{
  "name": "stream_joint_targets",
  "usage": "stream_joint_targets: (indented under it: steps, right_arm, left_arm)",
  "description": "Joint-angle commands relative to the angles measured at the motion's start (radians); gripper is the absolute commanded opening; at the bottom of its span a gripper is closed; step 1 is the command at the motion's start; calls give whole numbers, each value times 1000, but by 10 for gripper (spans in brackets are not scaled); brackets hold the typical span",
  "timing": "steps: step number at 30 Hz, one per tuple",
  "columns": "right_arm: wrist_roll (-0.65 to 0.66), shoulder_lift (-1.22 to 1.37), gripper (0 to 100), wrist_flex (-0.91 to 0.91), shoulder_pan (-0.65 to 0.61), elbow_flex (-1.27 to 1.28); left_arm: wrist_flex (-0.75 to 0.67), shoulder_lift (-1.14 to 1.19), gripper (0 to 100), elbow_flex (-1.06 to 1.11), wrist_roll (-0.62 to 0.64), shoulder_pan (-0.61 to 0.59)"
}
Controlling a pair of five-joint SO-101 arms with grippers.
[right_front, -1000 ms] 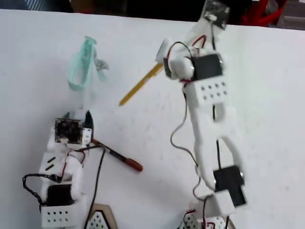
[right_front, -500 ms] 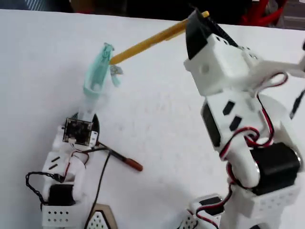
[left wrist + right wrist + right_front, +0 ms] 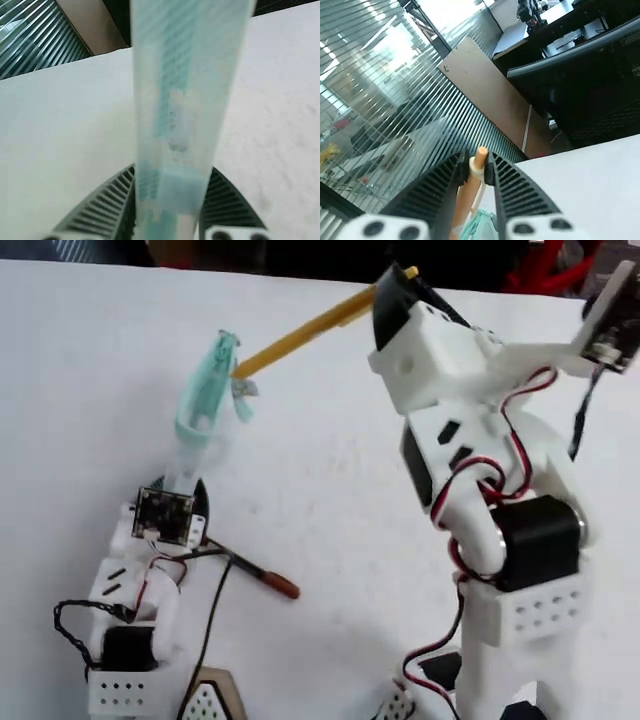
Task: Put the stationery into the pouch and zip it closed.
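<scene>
A translucent teal pouch [image 3: 203, 395] stands up from the table, its lower end pinched in my left gripper [image 3: 180, 483], which is shut on it. In the left wrist view the pouch [image 3: 185, 100] rises between the ribbed fingers [image 3: 117, 202]. My right gripper [image 3: 388, 298] is raised above the table's far side and shut on a yellow pencil [image 3: 300, 335]. The pencil slants down, its tip at the pouch's upper end by the zipper pull [image 3: 244, 388]. The right wrist view shows the pencil [image 3: 471, 182] clamped in that gripper [image 3: 476, 167], with the pouch [image 3: 481, 226] below. A red-capped pen [image 3: 258, 571] lies beside the left arm.
The white table's far edge [image 3: 250, 278] runs just behind the pouch and pencil. The right arm's bulky body [image 3: 500, 540] stands over the right half of the table. A wooden piece [image 3: 208, 696] and cables sit at the near edge by the left arm's base.
My right gripper lifted the pencil off the table and swung it up, so its tip now meets the pouch's top. The pouch shifted slightly right in the left gripper.
</scene>
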Motion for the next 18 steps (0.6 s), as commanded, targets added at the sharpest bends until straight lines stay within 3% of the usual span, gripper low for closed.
stream_joint_targets:
  steps: [1,6,18]
  right_arm:
    - [12,-18,17,-65,-71,63]
    - [14,-16,17,-96,-154,143]
    - [15,-16,17,-120,-213,270]
  left_arm:
    - [5,2,157,-3,-5,18]
    - [5,2,157,-3,-6,16]
    - [3,2,157,-3,-6,16]
